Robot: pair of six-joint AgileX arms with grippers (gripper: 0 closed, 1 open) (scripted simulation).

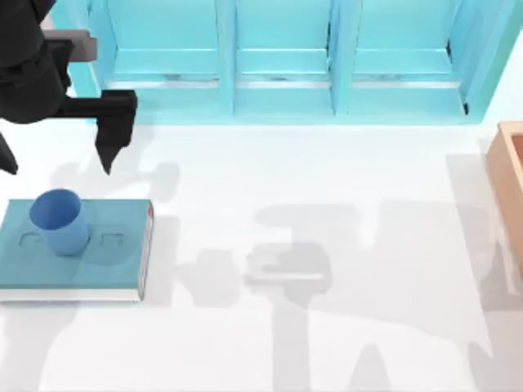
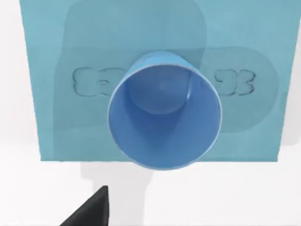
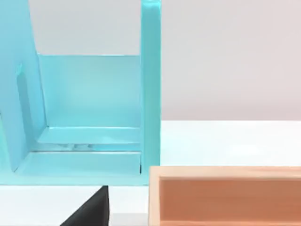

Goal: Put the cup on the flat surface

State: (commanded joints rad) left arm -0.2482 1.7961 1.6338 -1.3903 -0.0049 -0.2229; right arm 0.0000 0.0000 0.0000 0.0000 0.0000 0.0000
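The blue cup (image 1: 59, 220) stands upright on the teal book (image 1: 106, 265), toward the book's left end, so it is not yet on the white worktop (image 1: 327, 204) where it belongs. The left end effector (image 1: 61, 155) hangs just beyond the book's far edge, between the book and the turquoise shelf unit (image 1: 286, 65), empty and clear of the cup; its two dark fingers point down and stand well apart. From the left wrist view the cup's open mouth (image 2: 164, 110) sits squarely ahead, so the approach looks lined up. The chief risk, as I judge it, is a finger catching the rim on the way in: the cup is light and tapered toward its base, and a nudge could tip it or slide it off the book. A grip set too high might also let it slip. The right arm is parked off beside the orange box (image 3: 225, 195); whether its end effector is apart or together I cannot tell.
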